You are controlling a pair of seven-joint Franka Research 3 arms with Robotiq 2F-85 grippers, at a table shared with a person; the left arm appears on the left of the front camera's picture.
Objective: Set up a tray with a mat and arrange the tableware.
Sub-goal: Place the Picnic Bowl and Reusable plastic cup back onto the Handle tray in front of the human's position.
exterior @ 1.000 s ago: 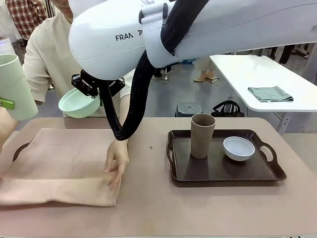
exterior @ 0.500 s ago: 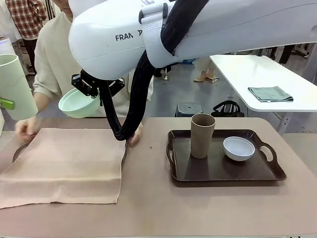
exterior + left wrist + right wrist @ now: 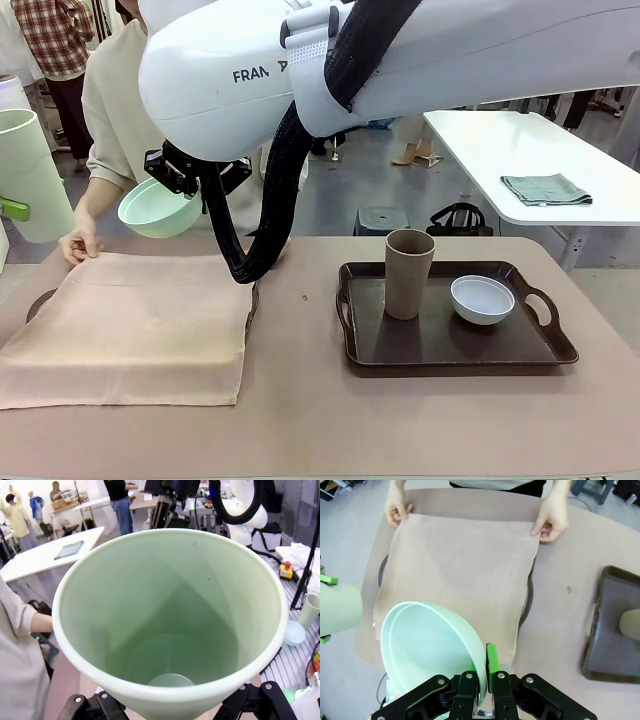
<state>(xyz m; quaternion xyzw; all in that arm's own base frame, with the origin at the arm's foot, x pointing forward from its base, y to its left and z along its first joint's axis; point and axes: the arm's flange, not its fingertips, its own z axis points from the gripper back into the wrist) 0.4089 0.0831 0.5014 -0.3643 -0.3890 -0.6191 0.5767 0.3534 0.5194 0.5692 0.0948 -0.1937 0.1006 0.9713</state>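
My left gripper (image 3: 14, 207) is shut on the mint green tumbler (image 3: 26, 172), held upright in the air at the far left; its open mouth (image 3: 170, 620) faces the left wrist camera. The right arm reaches across the middle. Its gripper (image 3: 188, 176) is shut on the rim of the mint green bowl (image 3: 158, 210), held tilted above the table; a green pad (image 3: 491, 662) presses on that rim. Below lies a beige mat (image 3: 130, 325) spread over a dark tray whose handle (image 3: 40, 300) pokes out. A person's hands (image 3: 397, 507) pinch the mat's far corners. The tan-brown tumbler (image 3: 408, 272) and white bowl (image 3: 482, 298) stand on a second dark tray (image 3: 450, 352).
Bare tabletop (image 3: 295, 330) separates the two trays. Behind, at the right, a white side table (image 3: 520, 150) carries a folded grey-green cloth (image 3: 545, 188). A stool (image 3: 380, 218) and a bag (image 3: 458, 218) sit on the floor beyond the table.
The person's hands went from the mat's near side to its far corners, and the mat now lies flatter and more squarely over the left tray. Both arms stayed still.
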